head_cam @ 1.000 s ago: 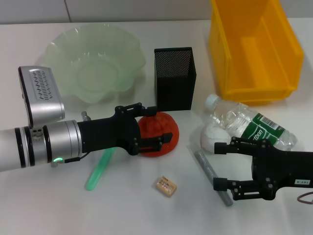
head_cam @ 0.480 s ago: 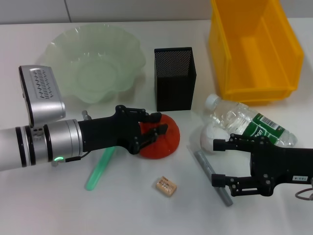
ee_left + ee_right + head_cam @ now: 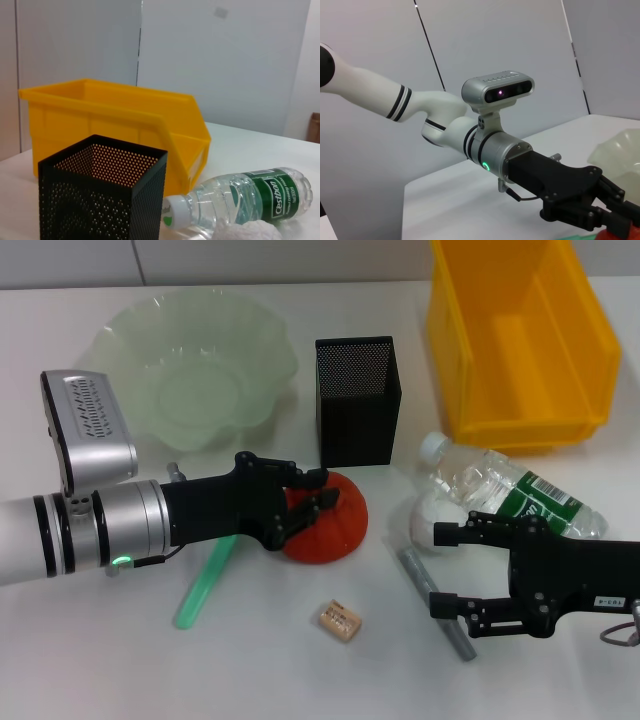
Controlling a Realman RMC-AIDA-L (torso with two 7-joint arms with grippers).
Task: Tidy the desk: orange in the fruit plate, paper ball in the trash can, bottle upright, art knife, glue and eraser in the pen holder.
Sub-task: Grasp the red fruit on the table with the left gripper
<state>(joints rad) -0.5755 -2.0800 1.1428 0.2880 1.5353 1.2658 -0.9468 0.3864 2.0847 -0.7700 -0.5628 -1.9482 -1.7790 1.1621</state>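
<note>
Head view: left gripper (image 3: 305, 502) closing over the orange (image 3: 330, 525), fingers over its near-left side, fruit on the table just in front of the pen holder (image 3: 358, 400). Plate (image 3: 195, 365) behind the left arm, well apart from the orange. Glue (image 3: 204, 580) flat on the table, partly under the left wrist. Eraser (image 3: 339, 620) in the open, between the two grippers. Right gripper (image 3: 455, 570) jaws wide, lower fingertip above the knife (image 3: 435, 602), not closed on it. Paper ball (image 3: 432, 518) touching the lying bottle (image 3: 510, 495), just beyond the upper right finger. Bin (image 3: 520, 335) at back right.

Left wrist view: own fingers not visible. Pen holder up close, bin behind it, bottle on its side with cap toward the holder, paper ball touching it.

Right wrist view: left arm side-on, black fingers down over a sliver of orange; edge of plate at the side.

Handling, as judgement: orange firm, moderately heavy, dimpled skin grips well, round so prone to roll — hold across the widest part. Knife light, stiff, thin — pinch mid-shaft, likely to slide on the tabletop.
</note>
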